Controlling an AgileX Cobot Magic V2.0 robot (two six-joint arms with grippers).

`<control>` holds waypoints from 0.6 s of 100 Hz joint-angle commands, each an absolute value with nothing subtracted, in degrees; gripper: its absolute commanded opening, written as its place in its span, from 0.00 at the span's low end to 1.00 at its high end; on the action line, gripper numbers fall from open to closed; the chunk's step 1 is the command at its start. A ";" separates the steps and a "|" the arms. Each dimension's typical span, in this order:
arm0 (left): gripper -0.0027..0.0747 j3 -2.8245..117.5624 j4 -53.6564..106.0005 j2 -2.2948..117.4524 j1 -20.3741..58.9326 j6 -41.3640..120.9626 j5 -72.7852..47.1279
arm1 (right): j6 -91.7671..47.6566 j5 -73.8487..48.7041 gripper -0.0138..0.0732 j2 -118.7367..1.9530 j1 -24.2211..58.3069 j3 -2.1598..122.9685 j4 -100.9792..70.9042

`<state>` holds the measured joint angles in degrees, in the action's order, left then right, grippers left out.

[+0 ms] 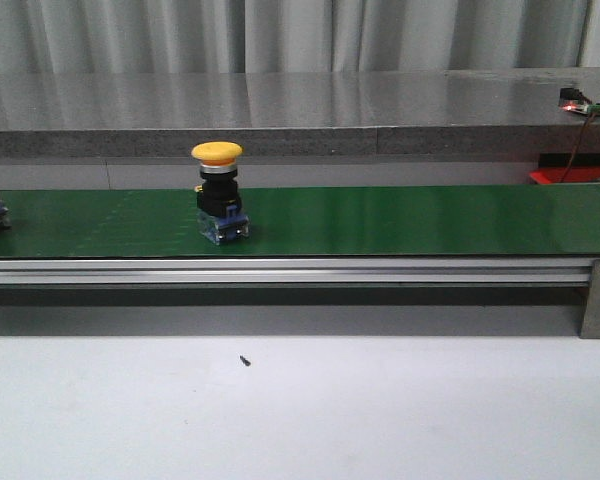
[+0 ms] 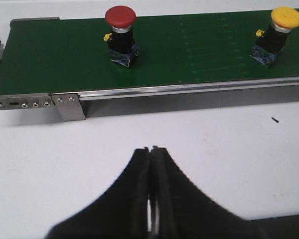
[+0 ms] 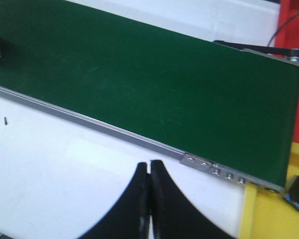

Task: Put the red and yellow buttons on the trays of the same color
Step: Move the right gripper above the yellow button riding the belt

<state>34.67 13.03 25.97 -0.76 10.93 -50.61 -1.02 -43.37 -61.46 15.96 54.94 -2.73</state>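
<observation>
Yellow button (image 1: 218,192) is sitting upright on the green belt (image 1: 400,220), red button (image 2: 120,35) further along; both tools, left (image 2: 152,149) and right (image 3: 149,163), are hanging clenched over the white table (image 1: 300,410).

yellow button (image 1: 217,152), red button (image 2: 120,16), green belt (image 1: 400,220)

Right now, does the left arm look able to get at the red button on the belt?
Probably yes. The red button stands upright on the green belt with nothing between it and the left gripper, which is shut and would have to open first.
</observation>
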 commanded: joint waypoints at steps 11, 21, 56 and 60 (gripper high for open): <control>0.01 36.08 13.75 26.24 -0.29 11.15 -47.40 | -1.58 -45.11 0.19 -70.05 21.25 65.15 -2.75; 0.01 36.08 13.75 26.24 -0.29 11.15 -47.40 | -1.58 -46.83 0.42 -75.26 23.78 69.59 -2.80; 0.01 36.08 13.75 26.24 -0.29 11.15 -47.40 | -4.05 -51.08 0.78 -89.72 30.72 84.18 -2.91; 0.01 36.08 13.75 26.24 -0.29 11.15 -47.40 | -4.19 -51.62 0.78 -91.11 31.38 85.77 -3.00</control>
<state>34.67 12.90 25.97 -0.76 10.93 -50.96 -2.94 -52.33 -90.63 30.28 80.95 -2.73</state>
